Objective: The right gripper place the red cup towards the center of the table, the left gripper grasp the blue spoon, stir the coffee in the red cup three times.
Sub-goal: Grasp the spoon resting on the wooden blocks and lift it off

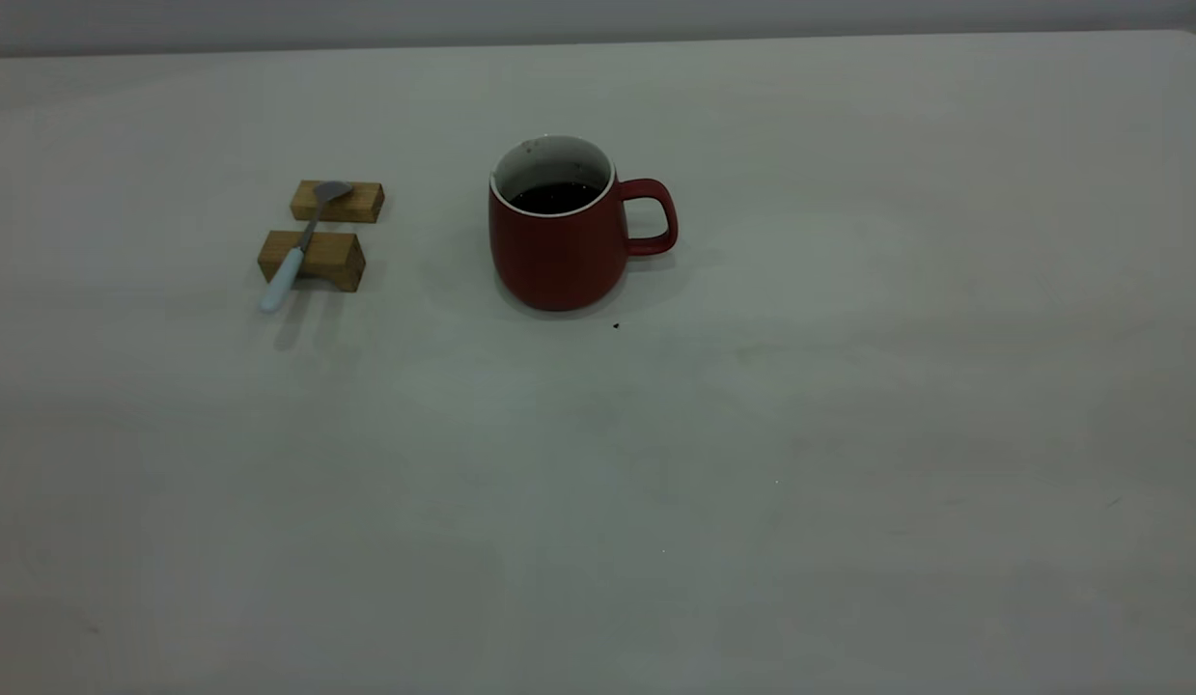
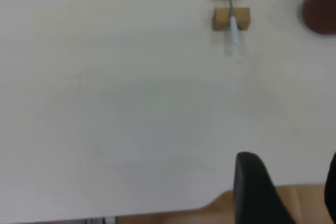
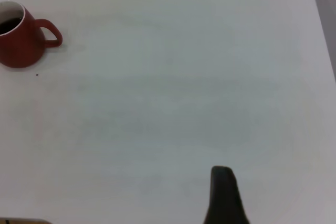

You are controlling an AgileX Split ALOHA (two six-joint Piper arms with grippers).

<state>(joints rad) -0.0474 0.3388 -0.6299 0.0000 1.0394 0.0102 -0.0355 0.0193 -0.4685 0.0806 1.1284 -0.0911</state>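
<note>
A: Start at the left. What sits there?

B: 2 wooden blocks (image 1: 323,230) lie on the table (image 1: 848,434), one behind the other with a gap between. The spoon (image 1: 301,243) bridges them: its grey bowl rests on the far block, its neck crosses the gap, and its pale blue handle lies over the near block and juts out past it toward the camera, clear of the tabletop.

A: And further right?

B: The cup (image 1: 561,236) stands upright near the middle of the table, well apart from the blocks. Its handle points right. The coffee (image 1: 555,198) sits dark and flat inside, below a band of white inner wall (a few small specks mark that wall). A tiny dark speck (image 1: 616,326) lies on the table just in front of the cup.

A: Where are the grippers?

B: Neither shows in the exterior view. The left gripper (image 2: 286,192) hangs over the near table edge, well apart from the spoon and blocks; 1 black finger (image 2: 254,187) is plain and a 2nd just enters at the frame's edge, with a wide gap between, holding nothing. The right gripper (image 3: 224,195) is far from the cup, with only 1 finger in sight, so I cannot tell its state.
</note>
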